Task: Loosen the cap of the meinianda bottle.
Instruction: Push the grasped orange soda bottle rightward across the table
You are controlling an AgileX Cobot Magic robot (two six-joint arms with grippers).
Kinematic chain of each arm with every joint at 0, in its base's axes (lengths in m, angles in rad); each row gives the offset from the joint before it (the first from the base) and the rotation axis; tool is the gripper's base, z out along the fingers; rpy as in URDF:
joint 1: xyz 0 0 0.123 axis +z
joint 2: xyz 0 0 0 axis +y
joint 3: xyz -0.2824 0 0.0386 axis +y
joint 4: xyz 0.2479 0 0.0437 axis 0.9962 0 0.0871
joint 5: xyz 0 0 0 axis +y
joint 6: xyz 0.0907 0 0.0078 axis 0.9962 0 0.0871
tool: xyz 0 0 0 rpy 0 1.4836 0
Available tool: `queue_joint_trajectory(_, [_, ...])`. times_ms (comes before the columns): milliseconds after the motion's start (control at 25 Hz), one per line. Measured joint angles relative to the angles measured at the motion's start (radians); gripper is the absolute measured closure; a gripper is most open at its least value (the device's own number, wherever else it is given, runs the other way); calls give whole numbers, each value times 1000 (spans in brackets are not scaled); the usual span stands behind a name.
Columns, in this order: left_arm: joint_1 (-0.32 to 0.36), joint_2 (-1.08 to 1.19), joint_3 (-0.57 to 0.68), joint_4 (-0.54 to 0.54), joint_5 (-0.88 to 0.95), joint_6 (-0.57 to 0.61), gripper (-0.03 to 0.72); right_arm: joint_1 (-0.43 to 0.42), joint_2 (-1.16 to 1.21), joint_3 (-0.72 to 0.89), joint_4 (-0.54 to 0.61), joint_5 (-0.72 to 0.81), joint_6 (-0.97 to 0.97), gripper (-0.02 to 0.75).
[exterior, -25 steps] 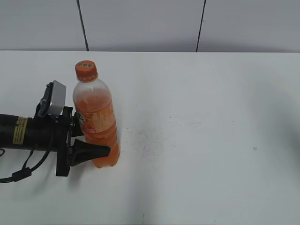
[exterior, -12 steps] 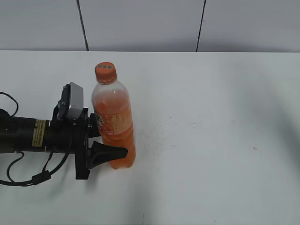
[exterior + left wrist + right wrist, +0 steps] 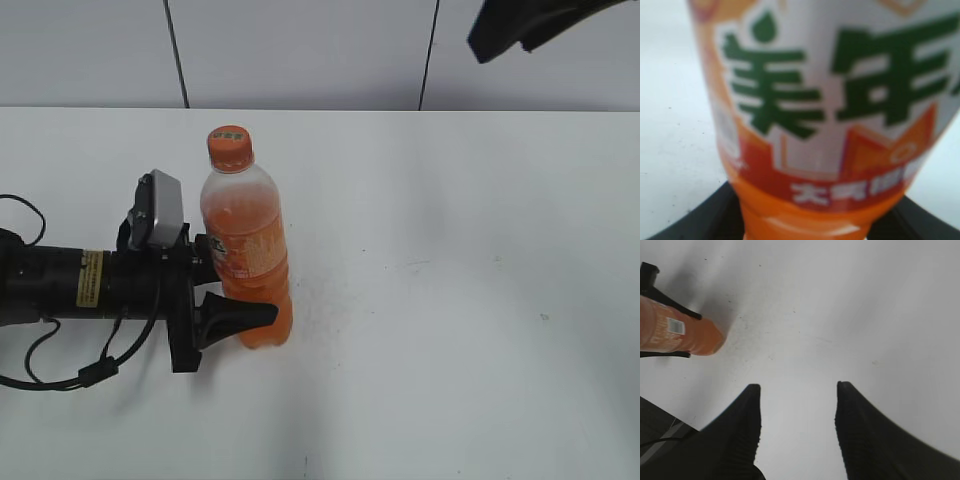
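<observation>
The cap [image 3: 229, 147], a small round ribbed orange screw top with a pale greenish mark, sits on the meinianda bottle [image 3: 248, 250], well above the left gripper [image 3: 232, 290]. The bottle is clear smooth plastic filled with orange drink and stands upright on the white table [image 3: 450, 300]. Its glossy orange label with bold green characters lies above the black jaws, which close on the lower body from both sides. The right gripper [image 3: 797, 420] hangs high above the table, well apart from the bottle, its two dark ridged fingers [image 3: 742, 430] spread wide with nothing between them.
</observation>
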Motion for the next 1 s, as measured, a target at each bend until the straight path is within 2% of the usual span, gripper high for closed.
queue_joint_trajectory(200, [0,0,-38,-2,6,-1,286,86,83,-103,0,0,8,373])
queue_joint_trajectory(520, [-31,22,-57,-6,35,-1,286,157,177,-231,2,0,9,373])
queue_joint_trajectory(840, [-47,55,-68,-30,-5,-4,286,185,211,-252,37,1,9,373])
queue_joint_trajectory(1000, [-47,56,-68,-31,-5,-4,286,238,237,-254,38,1,1,373])
